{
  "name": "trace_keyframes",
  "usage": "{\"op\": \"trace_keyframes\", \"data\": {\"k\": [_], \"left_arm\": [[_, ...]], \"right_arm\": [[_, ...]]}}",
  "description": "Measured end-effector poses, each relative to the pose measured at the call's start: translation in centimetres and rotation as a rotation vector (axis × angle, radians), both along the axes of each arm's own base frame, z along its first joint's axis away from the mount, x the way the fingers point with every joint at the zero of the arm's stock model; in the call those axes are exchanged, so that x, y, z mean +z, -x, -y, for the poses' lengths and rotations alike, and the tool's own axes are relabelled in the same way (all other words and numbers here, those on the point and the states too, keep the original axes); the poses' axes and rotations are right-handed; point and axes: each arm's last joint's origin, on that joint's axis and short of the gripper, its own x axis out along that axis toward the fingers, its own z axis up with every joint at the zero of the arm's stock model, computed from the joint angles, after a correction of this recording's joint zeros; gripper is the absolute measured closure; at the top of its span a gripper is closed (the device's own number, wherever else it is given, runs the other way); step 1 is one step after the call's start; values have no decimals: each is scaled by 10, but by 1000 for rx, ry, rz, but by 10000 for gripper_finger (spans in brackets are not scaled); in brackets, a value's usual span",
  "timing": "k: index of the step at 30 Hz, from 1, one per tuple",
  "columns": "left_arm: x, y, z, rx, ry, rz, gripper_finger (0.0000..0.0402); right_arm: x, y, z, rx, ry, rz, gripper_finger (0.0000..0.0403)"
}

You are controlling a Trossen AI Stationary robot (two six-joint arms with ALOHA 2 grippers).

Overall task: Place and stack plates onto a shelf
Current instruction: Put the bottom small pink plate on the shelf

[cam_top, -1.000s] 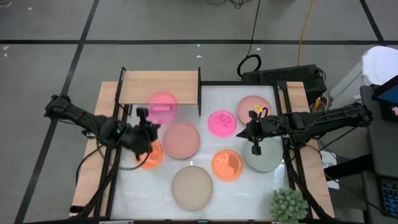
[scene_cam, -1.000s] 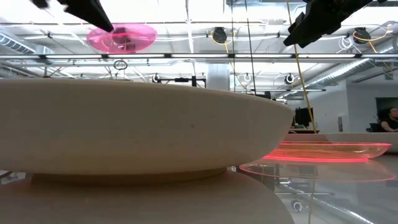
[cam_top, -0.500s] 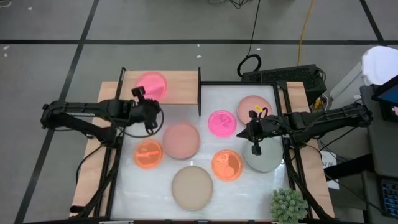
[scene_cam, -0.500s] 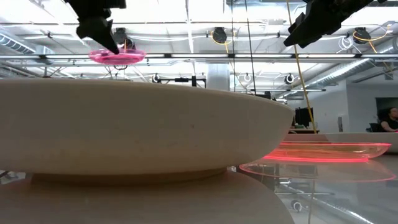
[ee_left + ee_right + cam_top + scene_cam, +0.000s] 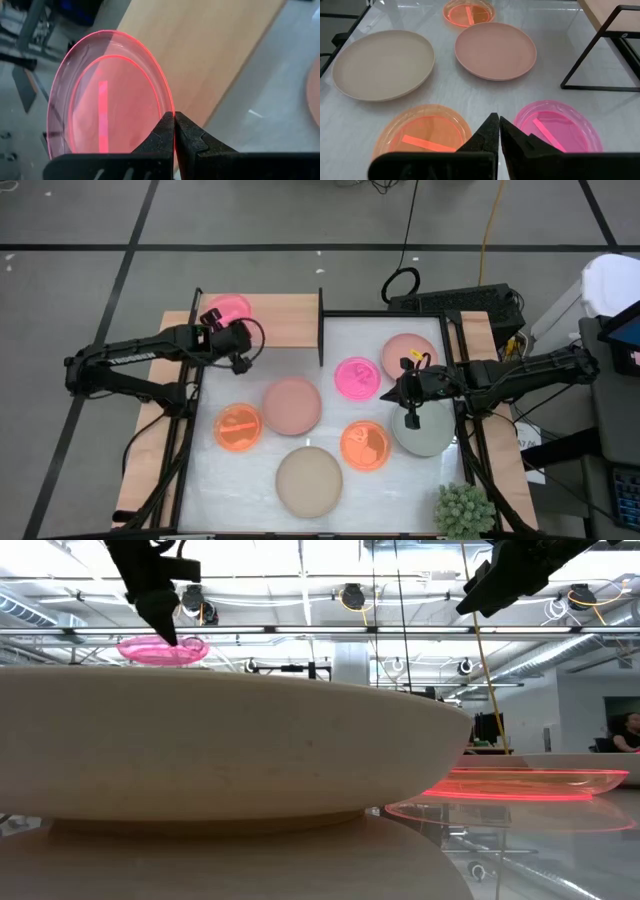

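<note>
Pink plate [image 5: 228,309]: carried farther over the shelf [image 5: 280,318], rim pinched in left gripper [image 5: 174,131]. Right gripper [image 5: 495,131]: closed, empty, right of shelf.

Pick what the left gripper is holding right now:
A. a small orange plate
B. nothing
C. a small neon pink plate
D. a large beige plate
C: in the left wrist view the left gripper is pinched on the rim of a small neon pink plate, over the shelf.
</note>
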Motion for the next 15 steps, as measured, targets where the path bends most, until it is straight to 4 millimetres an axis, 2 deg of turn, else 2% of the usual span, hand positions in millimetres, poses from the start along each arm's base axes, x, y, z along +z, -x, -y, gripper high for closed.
{"op": "trace_keyframes", "data": {"k": [15], "left_arm": [[0, 10, -26, 174, 4, 41, 401]], "right_arm": [[0, 0, 0, -1, -2, 4, 403]]}}
